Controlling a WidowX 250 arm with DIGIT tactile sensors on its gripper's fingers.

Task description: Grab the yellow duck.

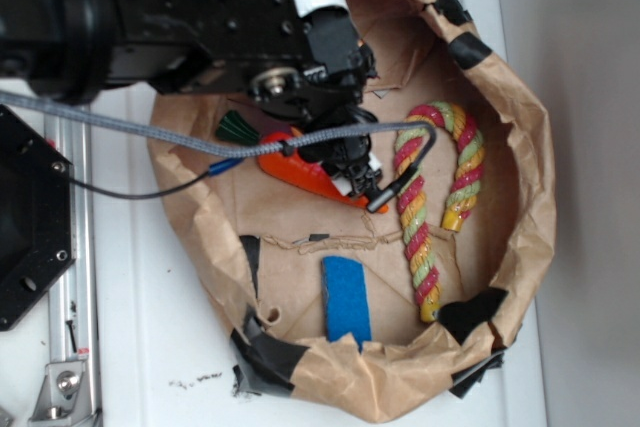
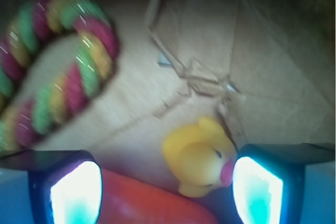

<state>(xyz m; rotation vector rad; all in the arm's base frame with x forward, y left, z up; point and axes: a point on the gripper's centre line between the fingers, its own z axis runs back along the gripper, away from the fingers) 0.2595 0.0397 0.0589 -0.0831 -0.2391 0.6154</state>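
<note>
Wrist: one yellow duck (image 2: 202, 157), one carrot (image 2: 149, 203), one rope (image 2: 58, 66).

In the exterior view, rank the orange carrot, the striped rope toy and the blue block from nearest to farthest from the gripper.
1. Orange carrot: directly under the gripper, partly covered by it.
2. Striped rope toy: just to the image right of the gripper, arched along the bag's far side.
3. Blue block: lowest in the image, near the paper bag's rim, clearly farthest.
</note>
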